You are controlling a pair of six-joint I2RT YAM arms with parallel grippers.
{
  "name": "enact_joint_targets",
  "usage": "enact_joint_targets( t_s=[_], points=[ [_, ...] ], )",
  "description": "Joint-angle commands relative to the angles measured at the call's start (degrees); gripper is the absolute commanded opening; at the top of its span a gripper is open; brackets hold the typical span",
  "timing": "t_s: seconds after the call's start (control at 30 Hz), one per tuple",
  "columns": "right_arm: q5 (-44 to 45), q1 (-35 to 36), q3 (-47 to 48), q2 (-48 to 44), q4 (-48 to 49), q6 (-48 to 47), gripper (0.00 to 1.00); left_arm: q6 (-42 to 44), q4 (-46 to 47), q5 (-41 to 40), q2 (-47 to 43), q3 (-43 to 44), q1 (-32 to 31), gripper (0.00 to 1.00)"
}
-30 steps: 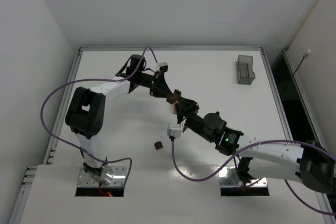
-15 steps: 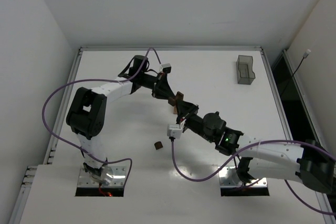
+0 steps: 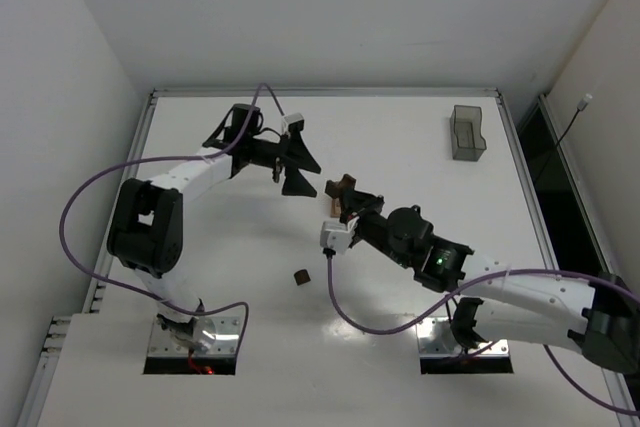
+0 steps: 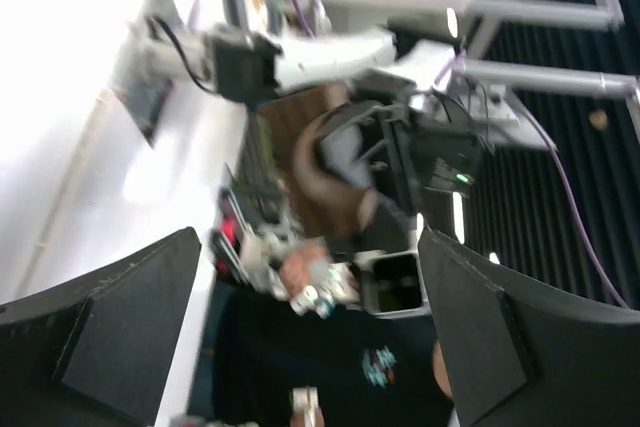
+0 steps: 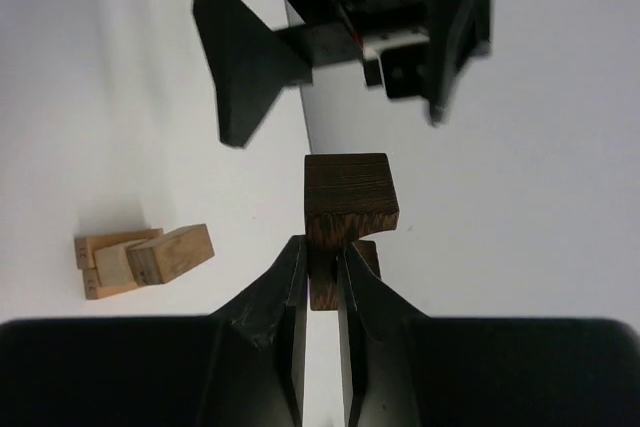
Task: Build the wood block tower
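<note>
My right gripper (image 5: pixel 322 249) is clenched on the lower part of a dark brown block (image 5: pixel 346 195). Only a narrow edge of the wood sits between my fingers and the wider cube part stands out beyond the tips. I cannot tell whether this is one piece or two pieces pressed together. This is my first worry: with so little wood in the pinch, the block may turn or slip out if I swing the wrist quickly, and if it is two pieces, the outer one may simply fall off. Just beyond the block, my left gripper (image 3: pixel 300 172) stands wide apart with nothing in it, and one of its dark fingers is close to the block in my right wrist view; if either arm moves without care, that finger may strike the wood. On the table (image 3: pixel 420 147), to the left of my right fingers, the tan blocks (image 5: pixel 140 257) stand in a small upright stack. A loose dark block (image 3: pixel 300 276) lies well apart, nearer to my bases, and the bin (image 3: pixel 466 132) is far off at the back right.
</note>
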Motion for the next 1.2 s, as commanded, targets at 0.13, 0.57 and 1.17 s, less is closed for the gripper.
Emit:
enact_joint_targets(
  t_s=[0.13, 0.57, 1.17],
  points=[
    [1.05, -5.44, 18.72, -2.33, -25.44, 36.24, 0.0, 32.23, -31.68, -21.1, -3.46, 6.23, 10.19, 0.9],
    [-42.27, -34.6, 22.09, 6.72, -31.2, 103.64, 0.0, 47.37, -37.69, -40.9, -5.92, 4.93, 13.62, 0.85],
    [-78.31, -51.24, 38.18, 40.91, 3.7, 137.87, 0.0, 61.09, -42.25, -34.04, -6.8, 1.58, 18.02, 0.85]
  ],
)
